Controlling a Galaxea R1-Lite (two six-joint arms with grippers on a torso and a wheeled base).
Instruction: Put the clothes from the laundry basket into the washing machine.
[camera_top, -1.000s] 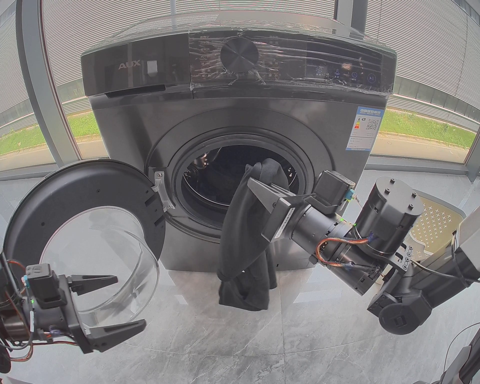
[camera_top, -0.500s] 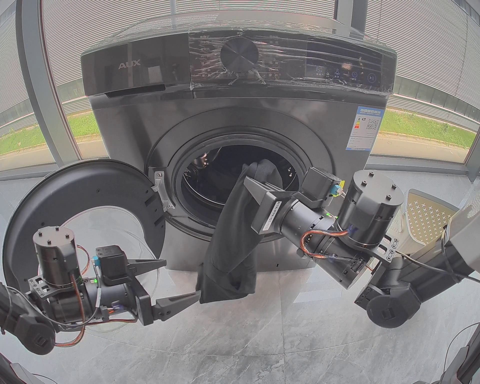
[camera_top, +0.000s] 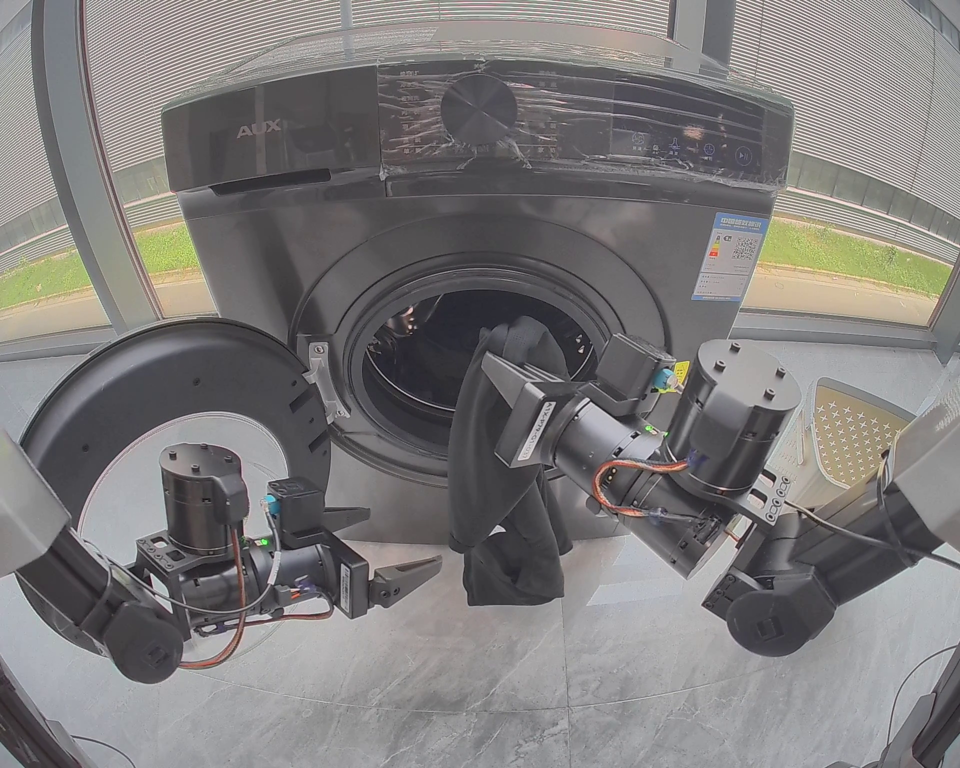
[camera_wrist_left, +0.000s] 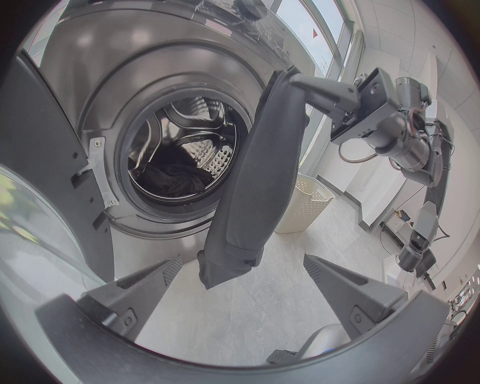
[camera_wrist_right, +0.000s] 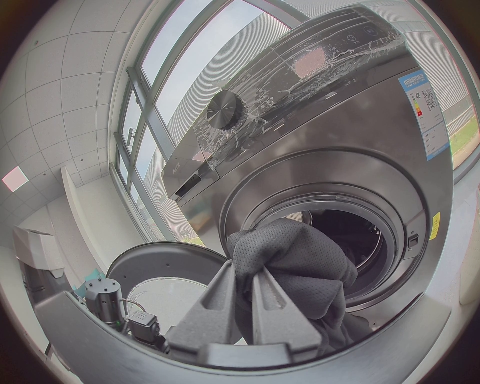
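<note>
One dark garment (camera_top: 500, 480) to account for. From the head: clamped near its top in the right fingers (camera_top: 525, 385), shut tight on the cloth, up in front of the washing machine (camera_top: 480, 220) mouth; hangs outside the drum, lower end bunched close to the floor (camera_top: 600, 680), contact hard to tell. Left fingers (camera_top: 405, 580) spread wide, holding nothing, low beside the open door (camera_top: 170, 385), near the hanging end but apart from it.

From the left wrist: looks past the wide-spread fingers at the dangling hem, with more dark clothes (camera_wrist_left: 170, 177) already lying in the drum and the pale laundry basket (camera_wrist_left: 305, 200) standing on the floor beyond, off to the machine's side.

From the right wrist: cloth bulging out above the closed fingers, right before the door ring.

Risk of leaving the long tail draped over the rim or trailing on the floor by feeding in only the top; risk too of snagging on the door hinge, or of dropping it short of the drum by letting go early.

Underfoot, glossy grey tile. Around, tall windows (camera_wrist_right: 165, 85), grass outside, white walls.
</note>
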